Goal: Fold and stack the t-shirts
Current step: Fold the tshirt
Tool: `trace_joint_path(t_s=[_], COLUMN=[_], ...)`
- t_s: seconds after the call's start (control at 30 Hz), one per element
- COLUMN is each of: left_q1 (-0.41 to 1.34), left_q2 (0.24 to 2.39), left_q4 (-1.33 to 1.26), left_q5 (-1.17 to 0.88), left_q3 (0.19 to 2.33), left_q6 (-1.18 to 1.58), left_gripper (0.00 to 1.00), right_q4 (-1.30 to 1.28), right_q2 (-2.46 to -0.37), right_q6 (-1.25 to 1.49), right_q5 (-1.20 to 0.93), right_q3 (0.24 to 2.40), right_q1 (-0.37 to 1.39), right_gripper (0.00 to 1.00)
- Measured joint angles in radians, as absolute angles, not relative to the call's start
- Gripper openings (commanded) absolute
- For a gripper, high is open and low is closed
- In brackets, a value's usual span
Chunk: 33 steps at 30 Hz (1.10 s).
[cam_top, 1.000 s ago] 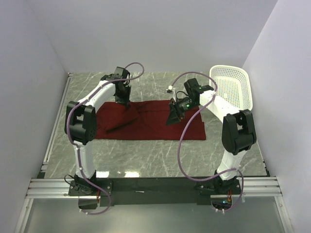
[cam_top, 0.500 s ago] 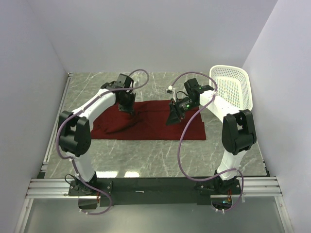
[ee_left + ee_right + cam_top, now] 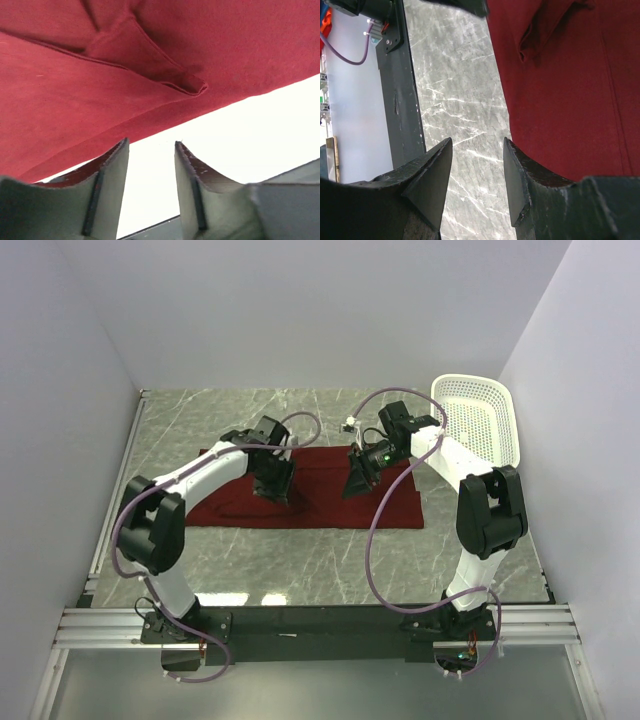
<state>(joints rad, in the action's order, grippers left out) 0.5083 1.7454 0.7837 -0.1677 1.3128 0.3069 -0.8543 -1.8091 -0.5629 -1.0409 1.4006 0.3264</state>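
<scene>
A dark red t-shirt [image 3: 320, 502] lies spread flat across the middle of the marble table. My left gripper [image 3: 272, 486] hovers over its left-centre part. In the left wrist view the gripper [image 3: 150, 142] is open with nothing between the jaws, and the shirt [image 3: 75, 105] shows a small folded flap ahead of the fingertips. My right gripper [image 3: 358, 480] points more sideways than down over the shirt's middle right. In the right wrist view it [image 3: 477, 140] is open and empty, above the shirt's edge [image 3: 560, 90] and bare marble.
A white plastic basket [image 3: 480, 420] stands at the back right of the table, beside the right arm. The black base rail [image 3: 402, 115] runs along the near edge. White walls close in the table on three sides.
My left gripper has swung from the shirt's back edge toward the front and right, over the shirt. The crease on the shirt's left part has shifted. The right arm has not moved.
</scene>
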Motion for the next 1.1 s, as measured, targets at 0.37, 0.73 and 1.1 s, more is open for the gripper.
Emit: trace_joint_path(t_s=[0.37,0.73,1.1], left_q1=[0.363,0.27,0.268], left_q2=[1.631,1.921,1.947], left_q4=[0.641,0.605,0.615], left_q5=[-0.011,-0.082,-0.091], left_q3=[1.273,1.35,1.383], left_q6=[0.312,0.317,0.311], left_gripper=[0.56,0.44,0.42], right_q4=[-0.859,-0.862,-0.871], right_q2=[-1.809,-1.809,-1.809], right_q6=[-0.567,-0.575,-0.582], right_q5=[-1.041,-1.047,-1.062], right_q3=[1.401,1.401,1.401], right_q1=[0.325,0.31,0.3], right_gripper=[0.52,0.52,0.52])
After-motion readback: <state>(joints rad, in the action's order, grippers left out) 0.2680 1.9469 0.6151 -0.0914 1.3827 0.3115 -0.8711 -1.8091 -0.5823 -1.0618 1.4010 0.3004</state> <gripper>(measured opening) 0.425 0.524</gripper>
